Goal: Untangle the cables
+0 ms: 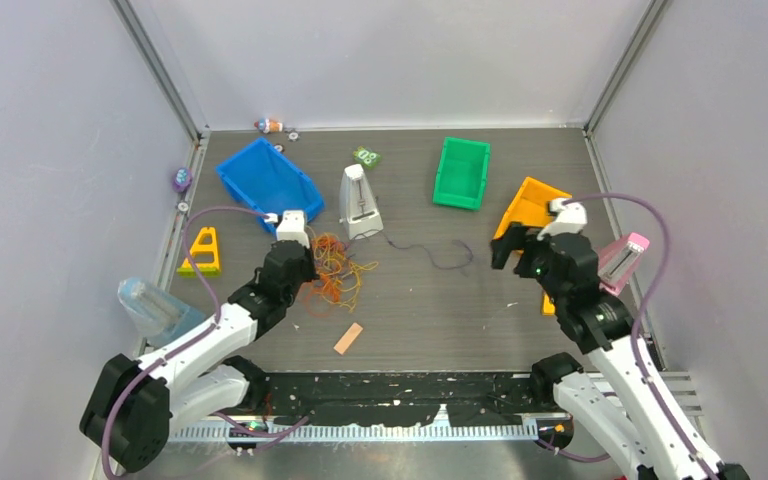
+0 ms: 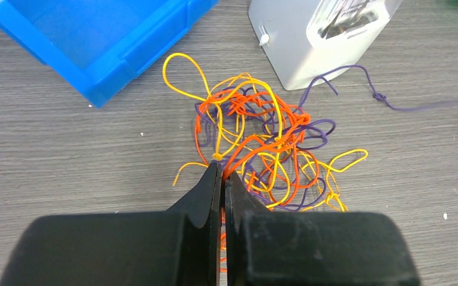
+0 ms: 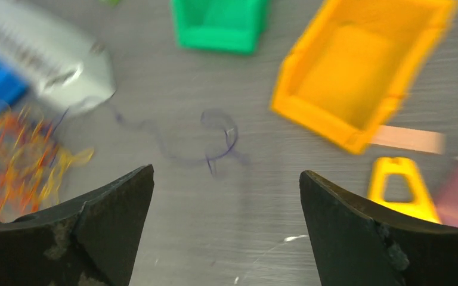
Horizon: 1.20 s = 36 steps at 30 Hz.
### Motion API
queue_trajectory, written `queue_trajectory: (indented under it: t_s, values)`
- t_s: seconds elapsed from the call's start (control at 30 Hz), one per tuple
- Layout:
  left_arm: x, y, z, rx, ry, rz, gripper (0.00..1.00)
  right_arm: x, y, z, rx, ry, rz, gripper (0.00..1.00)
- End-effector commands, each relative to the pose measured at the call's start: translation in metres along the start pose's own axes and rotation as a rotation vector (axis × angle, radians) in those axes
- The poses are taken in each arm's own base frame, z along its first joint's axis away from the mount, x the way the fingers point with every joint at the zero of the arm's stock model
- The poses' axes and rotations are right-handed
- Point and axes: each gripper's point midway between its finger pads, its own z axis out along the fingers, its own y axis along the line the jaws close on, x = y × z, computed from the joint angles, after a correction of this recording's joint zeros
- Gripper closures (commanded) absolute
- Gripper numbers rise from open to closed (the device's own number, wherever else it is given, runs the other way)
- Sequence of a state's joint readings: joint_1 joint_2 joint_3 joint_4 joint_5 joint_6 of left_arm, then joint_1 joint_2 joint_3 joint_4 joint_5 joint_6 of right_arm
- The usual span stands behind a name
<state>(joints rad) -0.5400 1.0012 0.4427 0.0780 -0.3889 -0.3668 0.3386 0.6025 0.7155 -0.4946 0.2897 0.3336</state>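
grey tabletop [image 1: 420,312]: we had the tangle [image 2: 262,137] clamped in our left claw [image 2: 222,174], its purple tail [image 2: 381,98] running toward our spread right claw [image 3: 226,173].

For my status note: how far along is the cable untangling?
Done: one purple strand lies stretched out from the pile. In hand: the left end effector is shut on an orange strand at the pile's edge; the right end effector is open. Left: orange, yellow and purple cables are knotted in that pile.
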Motion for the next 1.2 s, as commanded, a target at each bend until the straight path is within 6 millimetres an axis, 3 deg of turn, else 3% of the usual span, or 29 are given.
queue_trajectory:
  t_s: [0.0, 0.17, 0.23, 0.27, 0.3, 0.33, 0.37, 0.4, 0.43, 0.47, 0.5, 0.53, 0.63, 0.9, 1.17]
  values:
    - [-0.015, -0.010, 0.004, 0.041, -0.035, 0.002, 1.00, 0.012, 0.104, -0.006, -0.560, 0.058, -0.120, 0.01]
    - [-0.015, -0.008, 0.004, 0.032, -0.035, 0.007, 1.00, 0.044, 0.163, 0.008, -0.671, 0.113, -0.341, 0.02]
    - [-0.015, -0.007, 0.004, 0.029, -0.034, 0.010, 1.00, 0.047, 0.191, 0.012, -0.730, 0.107, -0.401, 0.06]
    - [-0.014, -0.007, 0.004, 0.026, -0.035, 0.010, 1.00, 0.062, 0.200, 0.020, -0.743, 0.145, -0.430, 0.10]
    - [-0.015, -0.006, 0.004, 0.020, -0.036, 0.011, 1.00, 0.058, 0.216, 0.019, -0.775, 0.113, -0.451, 0.11]
    - [-0.014, -0.004, 0.004, 0.011, -0.036, 0.010, 1.00, 0.073, 0.223, 0.030, -0.774, 0.150, -0.474, 0.11]
    - [-0.015, -0.003, 0.003, 0.007, -0.038, 0.007, 1.00, 0.068, 0.240, 0.028, -0.809, 0.122, -0.475, 0.11]
    - [-0.015, -0.002, 0.003, 0.000, -0.039, 0.006, 1.00, 0.083, 0.246, 0.038, -0.813, 0.150, -0.502, 0.12]
    - [-0.015, -0.001, 0.003, -0.003, -0.041, 0.005, 1.00, 0.077, 0.262, 0.037, -0.845, 0.112, -0.511, 0.14]
    - [-0.015, -0.001, 0.003, -0.003, -0.042, 0.005, 1.00, 0.090, 0.269, 0.045, -0.852, 0.139, -0.526, 0.15]
    - [-0.015, -0.001, 0.003, -0.005, -0.043, 0.005, 1.00, 0.085, 0.284, 0.044, -0.890, 0.113, -0.520, 0.18]
    - [-0.016, 0.000, 0.003, -0.005, -0.044, 0.004, 1.00, 0.098, 0.290, 0.052, -0.899, 0.138, -0.528, 0.20]
    - [-0.015, -0.001, 0.002, -0.002, -0.043, 0.005, 1.00, 0.094, 0.320, 0.059, -0.961, 0.099, -0.495, 0.31]
    - [-0.016, 0.002, 0.002, -0.019, -0.050, 0.001, 1.00, 0.118, 0.358, 0.098, -0.984, 0.127, -0.490, 0.42]
    - [-0.015, 0.002, 0.002, -0.018, -0.046, 0.004, 1.00, 0.136, 0.374, 0.113, -1.000, 0.164, -0.449, 0.50]
